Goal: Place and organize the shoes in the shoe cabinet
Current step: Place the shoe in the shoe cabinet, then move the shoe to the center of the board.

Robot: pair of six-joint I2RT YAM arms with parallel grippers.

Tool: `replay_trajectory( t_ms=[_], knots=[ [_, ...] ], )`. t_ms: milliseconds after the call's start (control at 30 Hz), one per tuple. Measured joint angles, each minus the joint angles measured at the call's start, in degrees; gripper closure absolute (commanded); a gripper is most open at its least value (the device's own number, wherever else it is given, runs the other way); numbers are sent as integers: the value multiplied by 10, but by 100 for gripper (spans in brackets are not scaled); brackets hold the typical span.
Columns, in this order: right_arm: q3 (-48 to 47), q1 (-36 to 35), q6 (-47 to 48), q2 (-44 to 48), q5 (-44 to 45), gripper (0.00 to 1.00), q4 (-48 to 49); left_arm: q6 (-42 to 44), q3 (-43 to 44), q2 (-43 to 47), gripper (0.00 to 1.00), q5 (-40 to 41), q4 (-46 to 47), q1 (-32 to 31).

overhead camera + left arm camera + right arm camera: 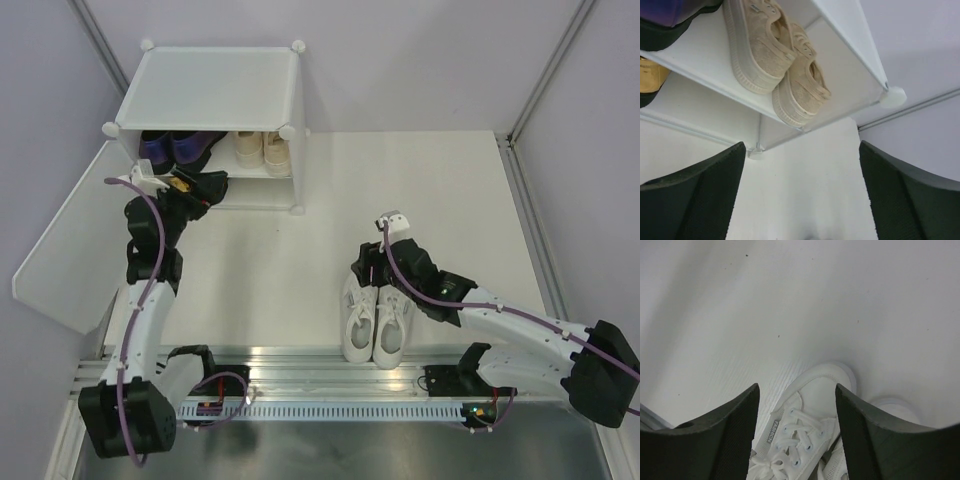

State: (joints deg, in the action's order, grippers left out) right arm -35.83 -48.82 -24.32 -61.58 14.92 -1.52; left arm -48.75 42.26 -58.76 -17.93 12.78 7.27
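The left gripper [801,145] hangs at the shoe cabinet's [215,85] lower opening, fingers released and empty, beside a gold heel [649,80]. Purple loafers [175,148] and beige sneakers [780,65] fill the upper shelf. The right gripper [797,386], fingers spread, straddles 1 of 2 white sneakers [378,320] on the table [280,260], probably not yet touching it. The open door [70,240] crowds the left arm.

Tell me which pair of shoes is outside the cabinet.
The white sneakers, side by side on the table; the purple loafers and beige sneakers sit inside the cabinet.
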Motion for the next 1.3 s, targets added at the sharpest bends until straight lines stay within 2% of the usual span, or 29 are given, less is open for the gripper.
replay_trajectory(
  t_ms=[100,233,500,767,967,1100,1200,1233,1300],
  knots=[
    [0,0,-16,0,-30,40,-28,51,1,63,12,5,-45,-26],
    [-3,-2,-34,-4,-69,42,-57,122,1,139,0,13,-96,-69],
    [-55,-46,-51,-83,-74,42,-137,274,1,194,0,60,-192,-177],
    [-126,-98,-83,-123,22,37,-257,304,1,223,0,63,-215,-189],
    [-137,-100,-110,-129,57,37,-295,314,1,240,0,82,-218,-209],
    [-137,-103,-128,-166,58,37,-303,321,1,247,0,94,-221,-213],
    [-138,-106,-139,-199,58,48,-304,324,1,251,0,110,-222,-215],
    [-139,-107,-141,-205,58,59,-304,325,1,252,0,116,-223,-215],
    [-143,-107,-145,-209,57,69,-305,326,1,252,0,122,-225,-215]
  ],
)
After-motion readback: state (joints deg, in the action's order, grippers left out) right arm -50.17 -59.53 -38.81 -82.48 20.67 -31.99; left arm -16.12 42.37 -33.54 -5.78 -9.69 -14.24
